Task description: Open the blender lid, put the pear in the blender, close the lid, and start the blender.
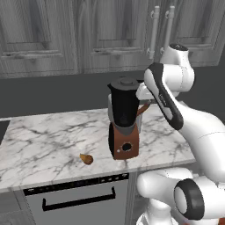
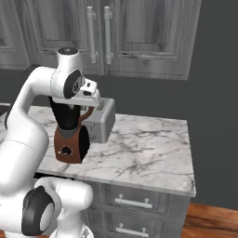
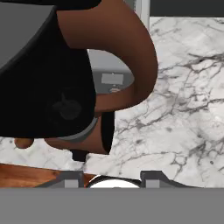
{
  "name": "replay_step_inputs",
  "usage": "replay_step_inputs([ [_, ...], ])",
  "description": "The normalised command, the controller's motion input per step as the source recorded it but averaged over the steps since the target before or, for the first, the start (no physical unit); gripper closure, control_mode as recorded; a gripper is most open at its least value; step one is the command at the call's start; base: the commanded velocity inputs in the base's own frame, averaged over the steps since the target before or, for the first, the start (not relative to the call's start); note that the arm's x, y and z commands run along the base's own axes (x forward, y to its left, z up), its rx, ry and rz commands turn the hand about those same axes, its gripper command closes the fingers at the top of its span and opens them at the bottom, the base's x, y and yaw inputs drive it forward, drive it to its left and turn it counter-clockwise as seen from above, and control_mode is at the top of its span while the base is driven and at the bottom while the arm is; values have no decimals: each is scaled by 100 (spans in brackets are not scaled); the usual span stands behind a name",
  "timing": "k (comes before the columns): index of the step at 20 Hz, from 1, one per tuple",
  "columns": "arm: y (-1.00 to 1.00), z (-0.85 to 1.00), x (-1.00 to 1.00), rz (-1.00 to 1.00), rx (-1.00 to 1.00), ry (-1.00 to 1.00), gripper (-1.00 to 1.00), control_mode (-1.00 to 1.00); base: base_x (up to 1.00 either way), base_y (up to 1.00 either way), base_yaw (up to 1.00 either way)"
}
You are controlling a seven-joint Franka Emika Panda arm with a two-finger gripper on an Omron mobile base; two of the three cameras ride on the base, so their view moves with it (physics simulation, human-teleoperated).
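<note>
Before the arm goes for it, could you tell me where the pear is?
In the left base view the pear lies on the counter, near its front edge, left of the blender.

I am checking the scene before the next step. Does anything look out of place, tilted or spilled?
Nothing is spilled or tilted. The blender stands upright on the counter with its lid on. The pear lies loose on the counter to the blender's left, near the front edge, not in the jar.

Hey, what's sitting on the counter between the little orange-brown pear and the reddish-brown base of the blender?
Nothing: in the left base view only bare white marble counter separates the small orange-brown pear from the tall dark-jarred blender.
</note>
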Motion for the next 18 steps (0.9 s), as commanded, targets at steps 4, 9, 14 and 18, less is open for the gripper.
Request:
replay_step_inputs([
  [4,0,0,-46,-3,0,-20,-100,-100,0,0,0],
  [9,18,57,-67,-8,-3,-38,-100,-100,0,0,0],
  [14,24,68,-17,0,0,-27,-100,-100,0,0,0],
  [18,28,29,9,0,0,-15,-100,-100,0,0,0],
])
